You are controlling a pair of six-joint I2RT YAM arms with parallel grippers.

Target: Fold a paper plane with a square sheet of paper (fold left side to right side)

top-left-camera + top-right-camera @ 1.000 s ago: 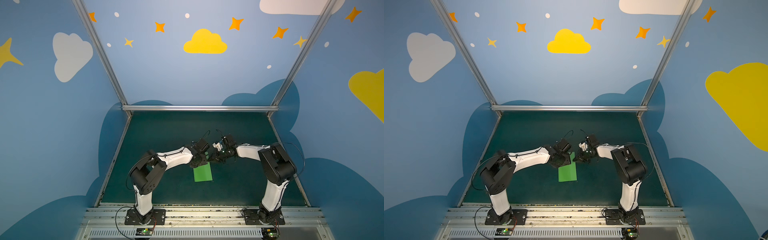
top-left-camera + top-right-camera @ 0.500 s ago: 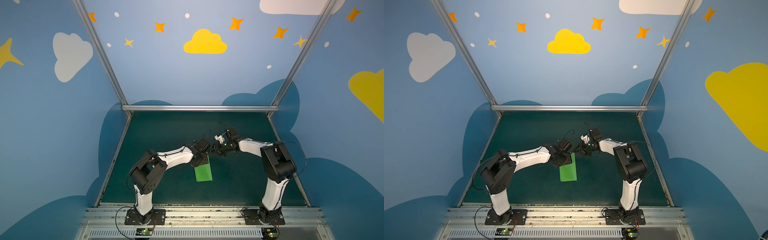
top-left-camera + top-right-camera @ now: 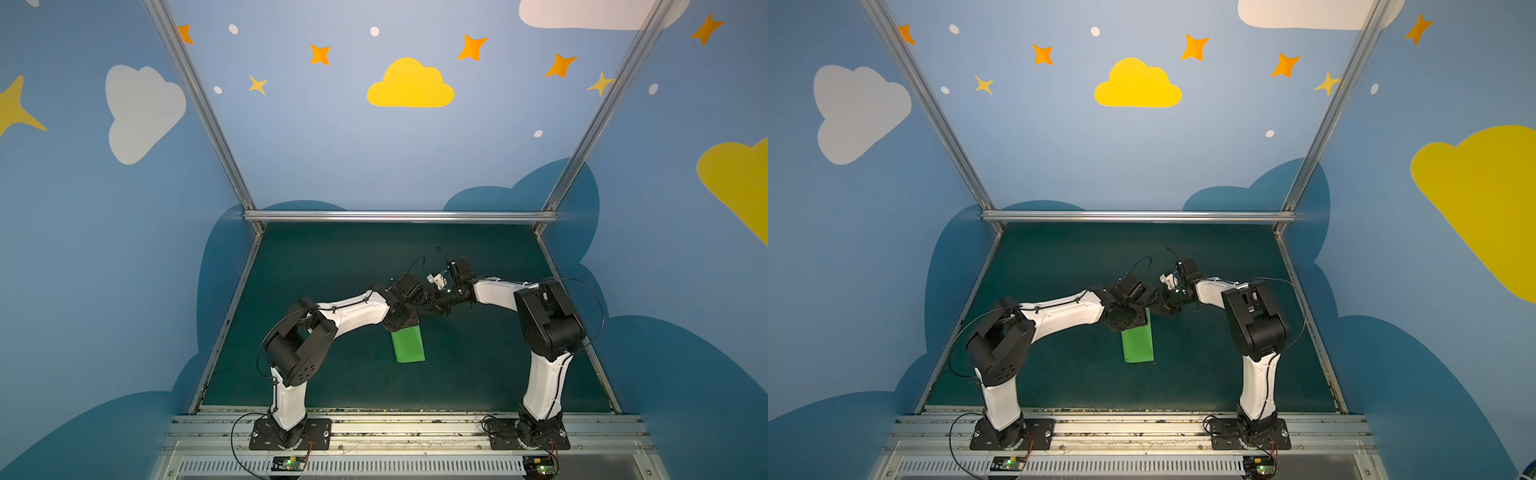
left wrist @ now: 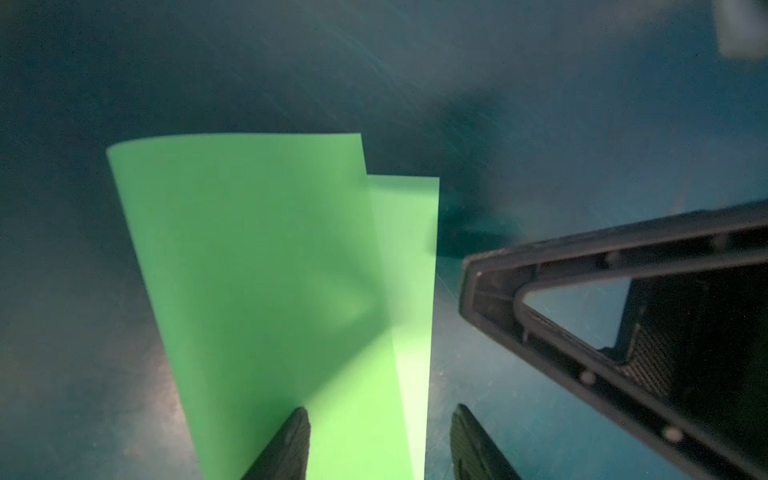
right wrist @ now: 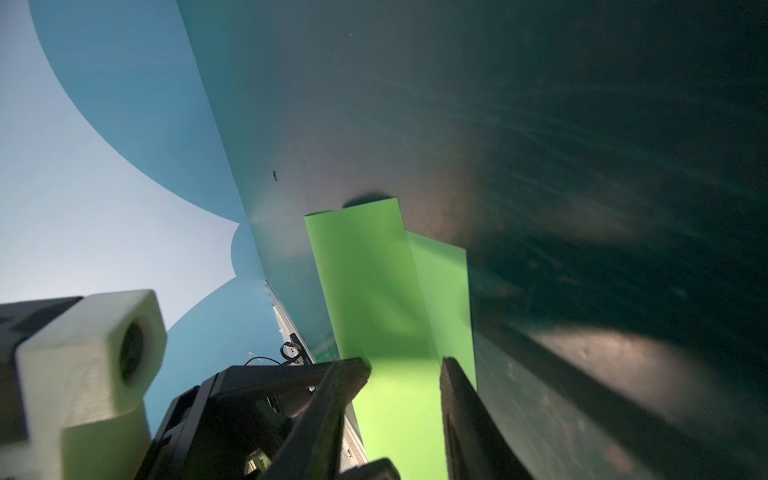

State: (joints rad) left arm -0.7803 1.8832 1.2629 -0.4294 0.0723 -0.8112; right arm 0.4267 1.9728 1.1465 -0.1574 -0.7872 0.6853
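The left gripper [image 4: 382, 436] hangs over the far end of the square sheet of paper [image 3: 409, 345], its ribbed black fingers half parted and clamping nothing. The smooth, bright green sheet lies mid-way across the dull teal mat [image 3: 478, 365], doubled into a narrow rectangle. Its upper layer is bowed and skewed. The right gripper [image 5: 403, 374], just beside it, is narrowly parted and empty.

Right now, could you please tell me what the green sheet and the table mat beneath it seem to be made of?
The green sheet looks like thin matte paper: its upper layer bows softly above the lower one, and its edges are crisp and straight. The table mat seems rubbery or vinyl with a dull sheen, since fine scuff streaks show on it, but the exact material is unclear.
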